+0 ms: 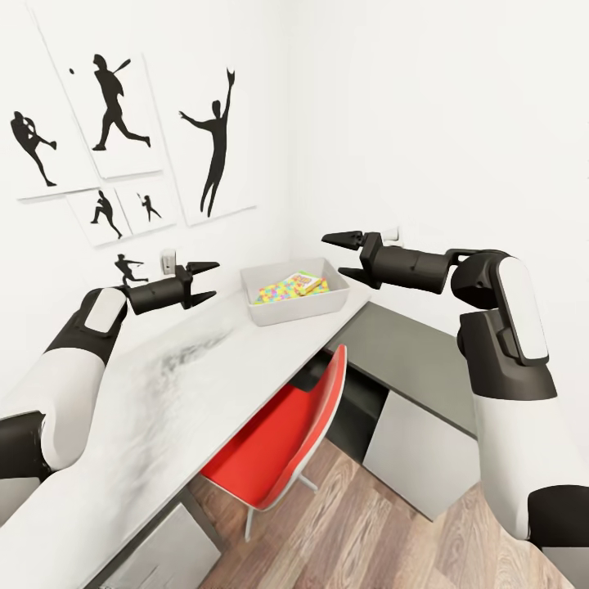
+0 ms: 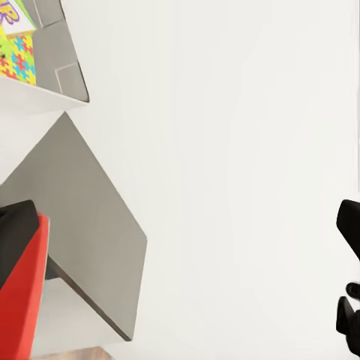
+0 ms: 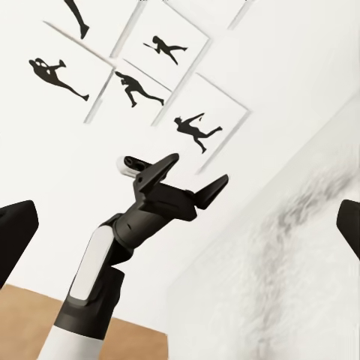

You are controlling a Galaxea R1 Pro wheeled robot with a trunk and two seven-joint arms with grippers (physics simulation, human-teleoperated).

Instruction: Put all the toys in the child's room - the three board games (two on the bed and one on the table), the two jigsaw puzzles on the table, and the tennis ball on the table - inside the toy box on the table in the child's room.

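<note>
The toy box (image 1: 323,304) stands at the far end of the table (image 1: 164,393), against the corner of the room. Inside it lie a multicolour jigsaw puzzle (image 1: 278,292) and an orange-yellow board game (image 1: 311,283). In the left wrist view a corner of the toy box (image 2: 56,49) shows with the puzzle (image 2: 19,64) and a printed board game cover (image 2: 13,15). My left gripper (image 1: 204,281) hovers open and holding nothing above the table, left of the box. My right gripper (image 1: 337,255) hangs open and holding nothing just right of the box. The tennis ball and the bed are out of view.
A red chair (image 1: 278,442) is tucked under the table's front edge. The lower dark grey cabinet (image 1: 409,339) joins the table at the right. Baseball silhouette pictures (image 1: 209,139) hang on the wall. A small white fixture (image 1: 168,260) sits on my left gripper.
</note>
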